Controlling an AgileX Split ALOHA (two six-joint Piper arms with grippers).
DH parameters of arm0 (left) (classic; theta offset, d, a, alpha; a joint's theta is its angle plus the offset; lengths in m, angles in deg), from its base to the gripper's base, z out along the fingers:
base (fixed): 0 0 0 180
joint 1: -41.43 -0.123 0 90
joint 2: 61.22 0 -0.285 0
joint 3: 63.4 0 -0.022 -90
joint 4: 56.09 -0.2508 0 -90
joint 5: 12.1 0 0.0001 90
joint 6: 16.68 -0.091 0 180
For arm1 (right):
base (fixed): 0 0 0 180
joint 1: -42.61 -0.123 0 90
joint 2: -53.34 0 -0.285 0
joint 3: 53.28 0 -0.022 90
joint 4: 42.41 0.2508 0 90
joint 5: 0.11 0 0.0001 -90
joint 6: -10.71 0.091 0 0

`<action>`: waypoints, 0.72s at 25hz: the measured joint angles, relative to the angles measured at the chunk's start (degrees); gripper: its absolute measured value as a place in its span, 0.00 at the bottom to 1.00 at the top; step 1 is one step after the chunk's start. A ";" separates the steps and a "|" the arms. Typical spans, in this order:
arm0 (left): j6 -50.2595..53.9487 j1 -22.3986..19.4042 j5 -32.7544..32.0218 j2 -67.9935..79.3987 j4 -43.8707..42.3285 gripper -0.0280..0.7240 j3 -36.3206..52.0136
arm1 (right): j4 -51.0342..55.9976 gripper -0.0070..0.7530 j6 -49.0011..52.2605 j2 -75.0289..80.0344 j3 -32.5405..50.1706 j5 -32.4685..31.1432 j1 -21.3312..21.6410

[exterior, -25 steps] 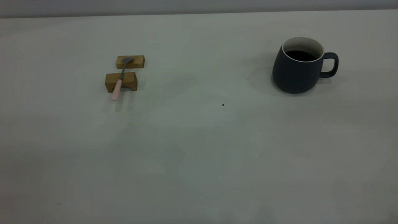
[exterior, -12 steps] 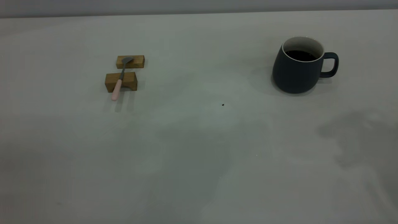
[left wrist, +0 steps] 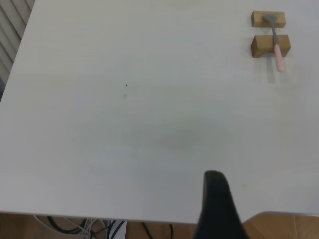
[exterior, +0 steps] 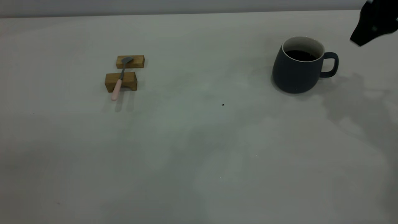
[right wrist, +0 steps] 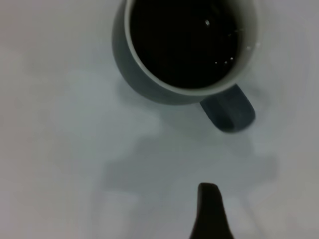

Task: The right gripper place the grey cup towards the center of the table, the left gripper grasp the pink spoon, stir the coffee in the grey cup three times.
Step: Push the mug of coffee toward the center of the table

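Coffee [right wrist: 187, 42] fills the upright grey cup [exterior: 294, 72]; right hand [exterior: 374, 23] above, grip perhaps unreadable.

COLOUR REF: ITEMS ON SURFACE

Surface [exterior: 199, 149]: plain pale grey-white, no pattern, w/ one tiny dark speck [exterior: 223, 105]. Grey cup [exterior: 293, 73]: dark slate-grey ext., matte; white int. and rim; handle same slate-grey. Coffee [exterior: 300, 55]: near-black, glossy. Pink spoon [exterior: 119, 79]: pale pink handle, grey metal neck and bowl. Two wooden blocks [exterior: 121, 81]: tan-brown. Right end effector [exterior: 374, 21]: black. Left end effector [left wrist: 215, 209]: black.
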 joint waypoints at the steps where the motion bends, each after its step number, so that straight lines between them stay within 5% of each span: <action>1: 0.00 0.00 0.00 0.00 0.00 0.80 0.00 | 0.30 0.77 -2.74 2.20 -1.48 0.00 0.38; 18: 0.05 0.00 0.00 0.00 0.00 0.80 0.00 | 23.38 0.77 -41.70 21.62 -13.69 0.10 2.23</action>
